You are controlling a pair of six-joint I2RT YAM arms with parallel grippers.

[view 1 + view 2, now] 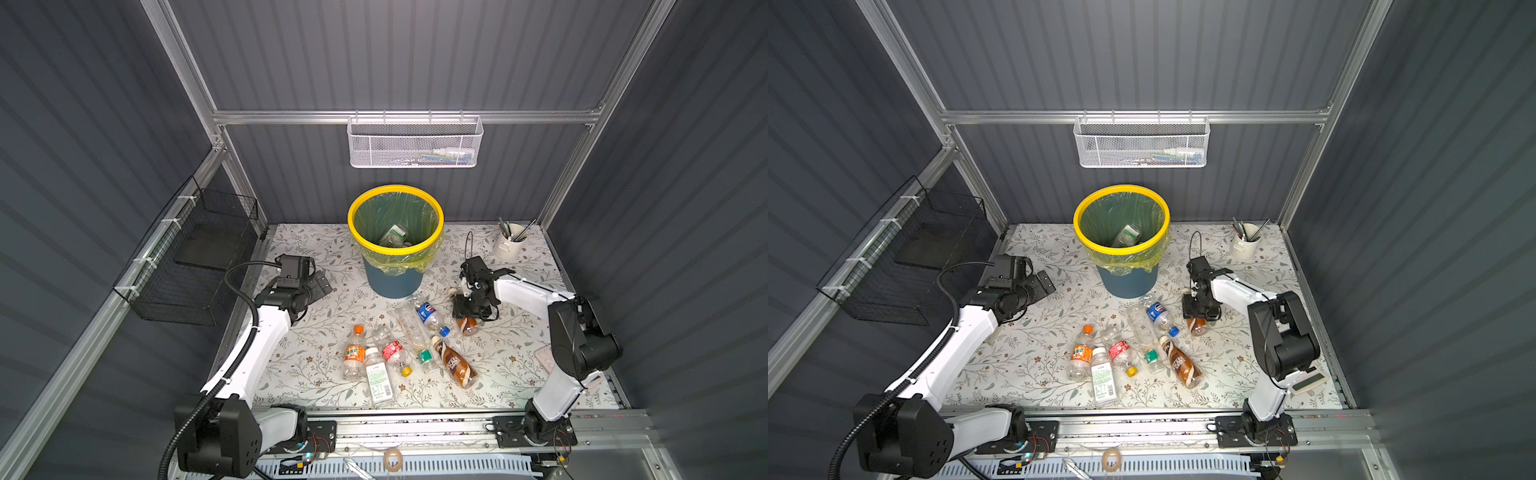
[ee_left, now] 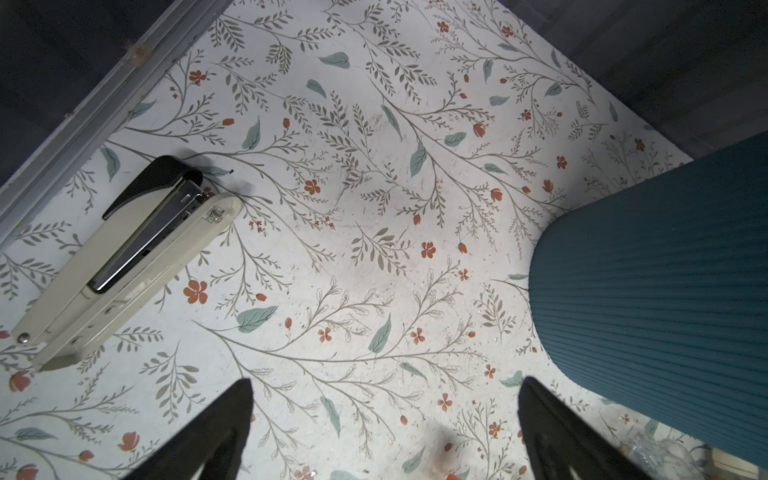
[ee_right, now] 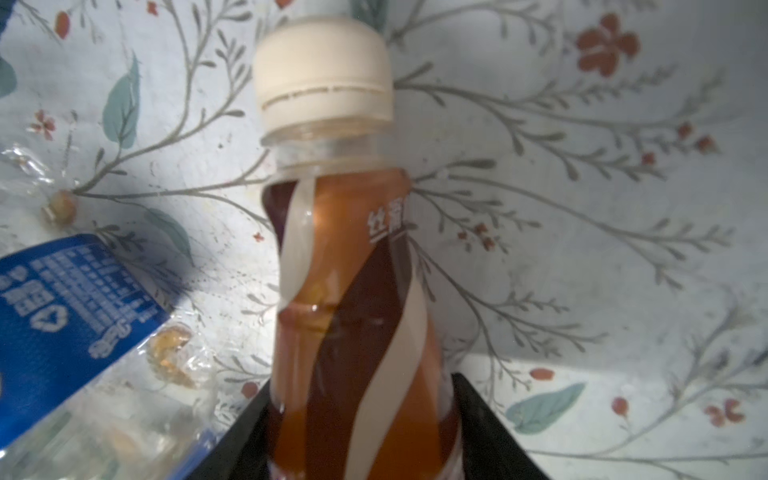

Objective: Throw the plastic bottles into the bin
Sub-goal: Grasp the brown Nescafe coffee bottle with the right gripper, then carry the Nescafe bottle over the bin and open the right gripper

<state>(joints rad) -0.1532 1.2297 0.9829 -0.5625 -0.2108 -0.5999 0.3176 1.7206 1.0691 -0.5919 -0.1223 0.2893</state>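
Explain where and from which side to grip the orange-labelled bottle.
Probably near the neck of the orange-labelled bottle, from straight above: it lies flat, the white-labelled bottle crowds its lower body, and the neck end looks free on both sides.

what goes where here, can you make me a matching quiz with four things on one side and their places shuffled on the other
Things:
1. stapler
2. pen cup
3. coffee bottle
4. green-labelled bottle

Places:
a. inside the bin
b. beside the aluminium rail
c. between the fingers of the right gripper
d. far right corner of the table

Pairs: 1-b, 2-d, 3-c, 4-a
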